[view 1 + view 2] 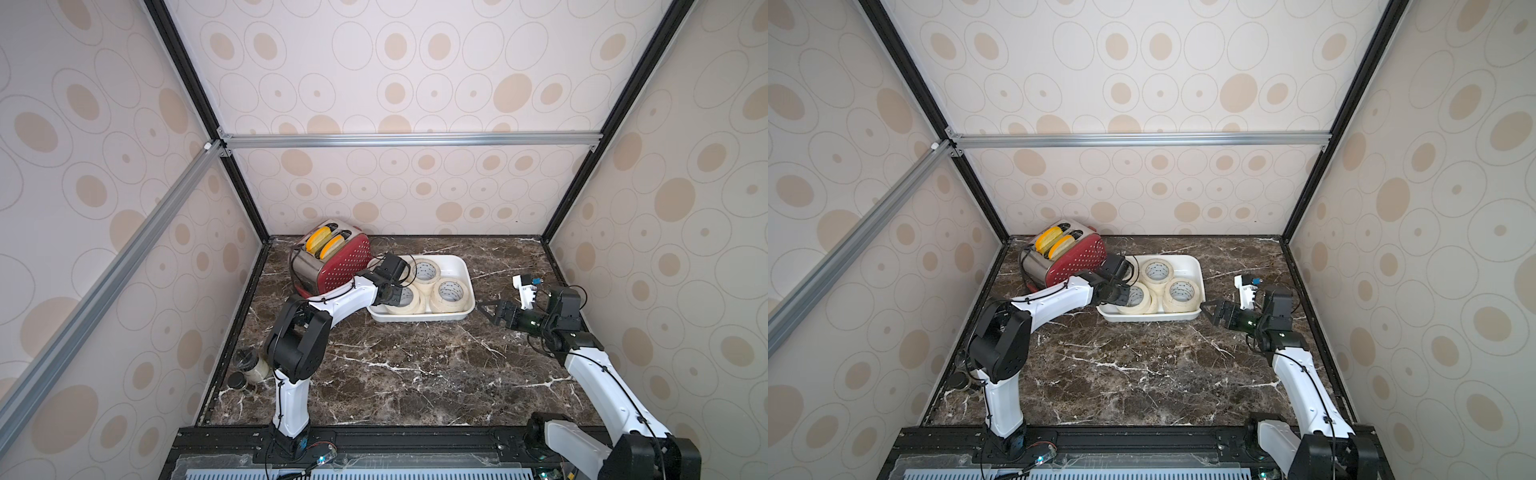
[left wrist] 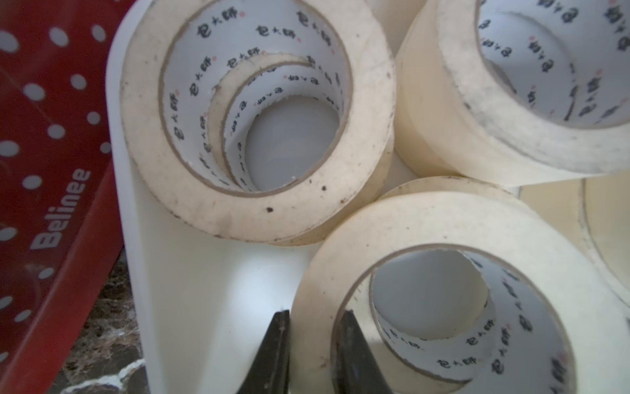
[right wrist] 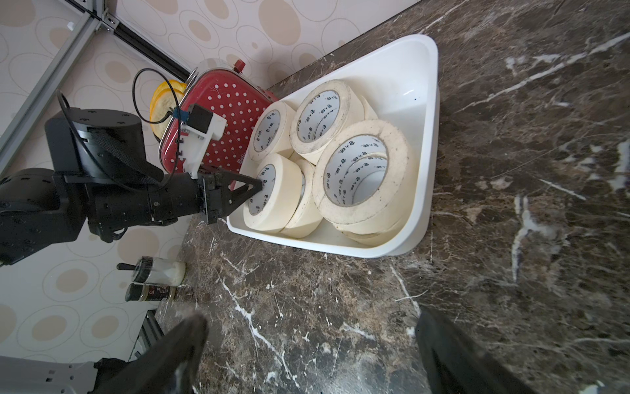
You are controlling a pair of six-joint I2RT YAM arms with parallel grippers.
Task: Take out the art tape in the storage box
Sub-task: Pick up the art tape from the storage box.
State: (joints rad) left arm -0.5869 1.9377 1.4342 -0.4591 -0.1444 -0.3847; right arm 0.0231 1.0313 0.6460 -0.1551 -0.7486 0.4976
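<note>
The white storage box (image 1: pixel 465 274) (image 1: pixel 1198 270) sits at the back middle of the marble table and holds several cream art tape rolls (image 1: pixel 426 271) (image 3: pixel 361 170), some stacked. My left gripper (image 2: pixel 313 354) (image 1: pixel 399 296) reaches into the box's near-left corner. It is shut on the wall of one art tape roll (image 2: pixel 426 221) (image 3: pixel 286 184), with one finger outside the ring and one inside its core. My right gripper (image 3: pixel 310 319) (image 1: pixel 484 309) stands open just right of the box, over bare marble, with nothing between its fingers.
A red polka-dotted toaster (image 1: pixel 332 259) with yellow slices in its slots stands against the box's left side. Two spice jars (image 1: pixel 249 365) stand by the left wall. Patterned enclosure walls close off the table at the left, back and right.
</note>
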